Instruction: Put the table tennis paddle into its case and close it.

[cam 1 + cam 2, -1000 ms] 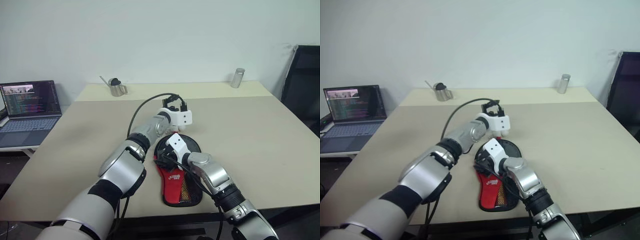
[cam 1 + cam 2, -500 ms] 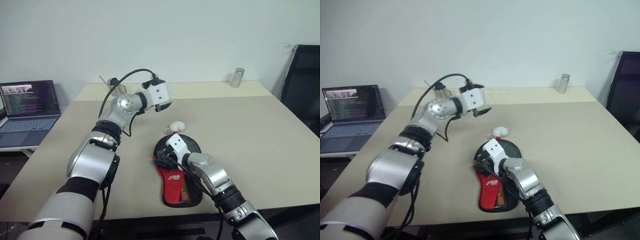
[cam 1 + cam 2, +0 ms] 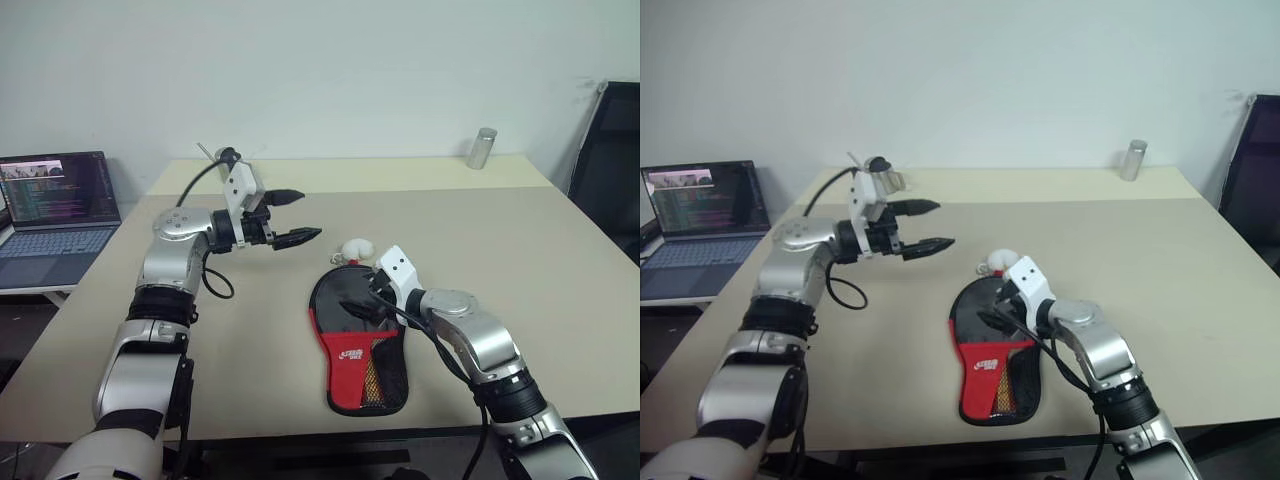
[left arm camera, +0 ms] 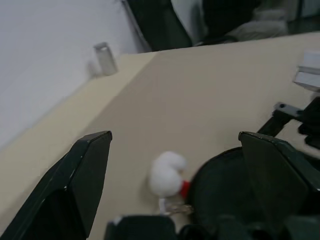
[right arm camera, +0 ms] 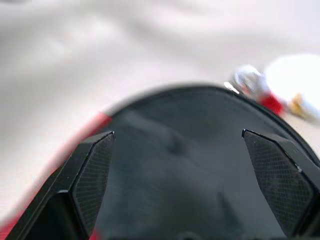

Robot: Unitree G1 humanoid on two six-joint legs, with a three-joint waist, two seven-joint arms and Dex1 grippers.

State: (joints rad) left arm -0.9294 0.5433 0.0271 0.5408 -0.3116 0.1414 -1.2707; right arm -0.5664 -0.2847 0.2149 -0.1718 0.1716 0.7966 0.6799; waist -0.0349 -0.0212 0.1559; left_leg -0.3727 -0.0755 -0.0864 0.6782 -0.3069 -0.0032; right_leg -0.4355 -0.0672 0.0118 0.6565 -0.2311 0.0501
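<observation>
The paddle-shaped black-and-red fabric case [image 3: 360, 345] lay flat near the front edge of the beige table [image 3: 520, 250], apparently closed; the paddle was unseen, presumably inside. The right gripper [image 3: 365, 300] hovered spread and empty over its round end. The left gripper [image 3: 295, 218], also spread, hung well apart. Check the zipper first.

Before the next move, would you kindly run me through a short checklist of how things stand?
1. Left claw empty and open, raised above the table: ok.
2. Right claw empty and open over the case: ok.
3. Case lying flat on the table: ok.
4. Table tennis paddle inside the case: cannot tell; no handle sticks out.
5. Zipper fully closed: cannot tell.
6. White charm at the case's round end apart from both claws: ok.
</observation>
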